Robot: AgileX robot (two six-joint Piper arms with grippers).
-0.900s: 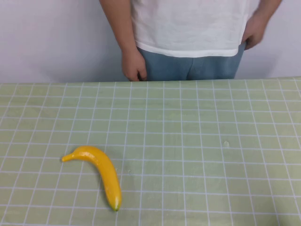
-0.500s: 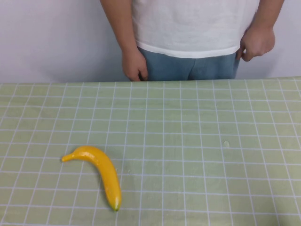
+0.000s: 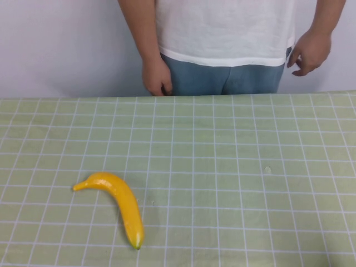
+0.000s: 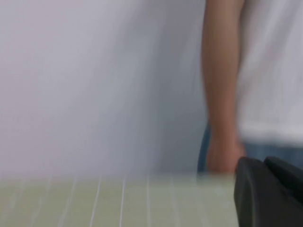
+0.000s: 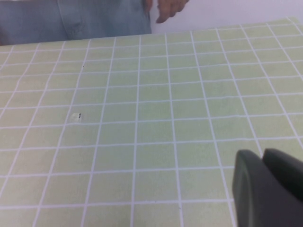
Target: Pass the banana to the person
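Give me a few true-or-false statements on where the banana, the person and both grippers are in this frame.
1. The banana lies on the table. True.
2. The person holds the banana. False: both hands are empty.
3. The left gripper grips the banana. False: it sits apart, showing only in its wrist view.
4. The right gripper hangs over bare table. True.
5. The banana lies on the robot's right. False: left.
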